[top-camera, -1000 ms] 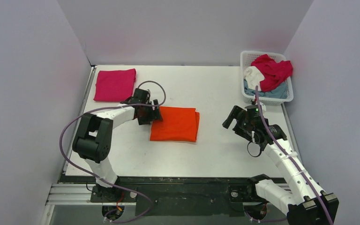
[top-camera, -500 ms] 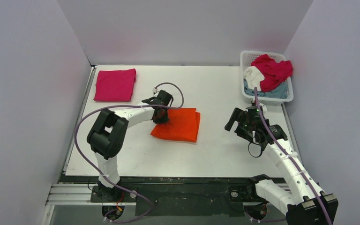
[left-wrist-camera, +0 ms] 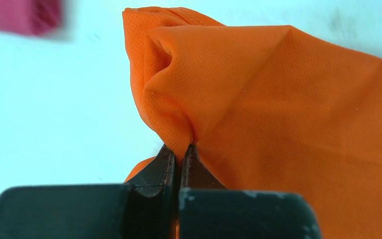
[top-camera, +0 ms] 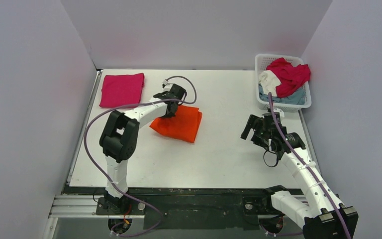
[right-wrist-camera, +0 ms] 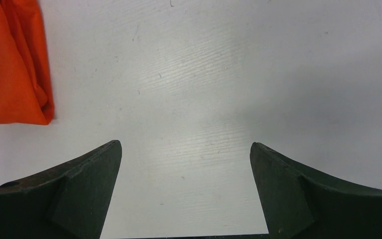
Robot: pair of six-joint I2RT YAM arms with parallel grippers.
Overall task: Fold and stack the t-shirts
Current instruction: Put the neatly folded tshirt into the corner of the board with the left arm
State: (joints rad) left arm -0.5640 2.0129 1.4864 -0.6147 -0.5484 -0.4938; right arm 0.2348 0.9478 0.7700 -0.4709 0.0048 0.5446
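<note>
Leave the right gripper (right-wrist-camera: 185, 147) where it hangs nearest the bases: wide open over the table (top-camera: 229, 154), holding nothing, with only an edge of the orange shirt (top-camera: 179, 125) at the left of its view.

Further out, rely on the left gripper (left-wrist-camera: 179, 152), pinched tight on a bunched fold of orange at the shirt's far-left part. Apparently lifts that part a little, with the rest lying angled and slightly rumpled near the middle of the table. Probably the carry to the stack, judging by the folds already in the cloth.

Lift higher before travelling, so as not to drag the lower layers open across the table. Move slowly and level toward the far-left corner, where the pink shirt (top-camera: 122, 89) lies folded flat, well apart from the orange. Watch for layers slipping out of a one-point grip. If sagging, set down and regrip deeper, or bring in the right gripper for the opposite edge. Aim to land square over the pink with edges matched, and lower fully before letting go rather than dropping. Smooth afterwards if needed.

Farthest, at the back right, leave the basket (top-camera: 264, 56) for later, with the unfolded shirts (top-camera: 288, 74) heaped inside: crimson, white and grey-blue.
</note>
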